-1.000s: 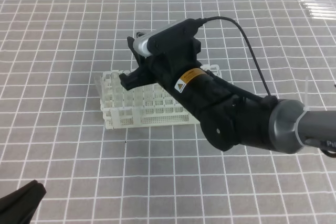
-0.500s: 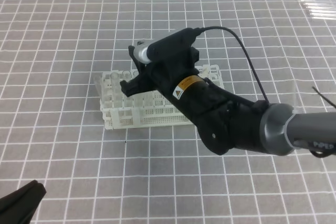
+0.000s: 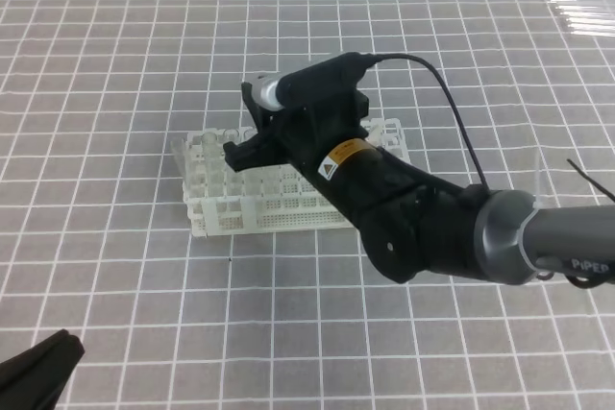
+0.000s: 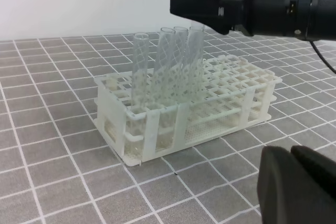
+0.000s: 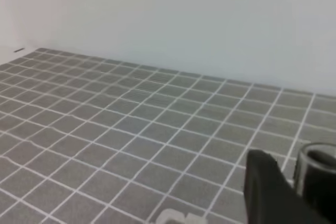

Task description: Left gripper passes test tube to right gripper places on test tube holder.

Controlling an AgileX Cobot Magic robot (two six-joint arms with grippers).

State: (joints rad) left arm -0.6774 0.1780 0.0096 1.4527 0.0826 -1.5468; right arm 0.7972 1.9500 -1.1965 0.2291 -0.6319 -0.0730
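The white test tube holder (image 3: pixel 288 206) stands left of centre on the grey grid mat. My right gripper (image 3: pixel 252 124), the one with the silver cylinder and warning sticker, hangs over its back left part. In the left wrist view its black fingers (image 4: pixel 181 1) cross the top of a clear test tube (image 4: pixel 197 51) that stands almost upright in a hole of the holder (image 4: pixel 236 103). The tube's open rim (image 5: pixel 317 157) shows beside one dark finger (image 5: pixel 268 190) in the right wrist view. My left gripper (image 3: pixel 38 372) sits low at the bottom left corner, fingers (image 4: pixel 278 182) together and holding nothing.
Three more clear tubes (image 4: pixel 157 66) stand in the holder's front left holes, next to the held one. Several spare tubes (image 3: pixel 581 12) lie at the far right back edge. A thin black strip (image 3: pixel 591 178) at the right is part of my right arm.
The right gripper has come down and slightly right over the holder, lowering the tube into it. The left gripper has stayed in its corner.
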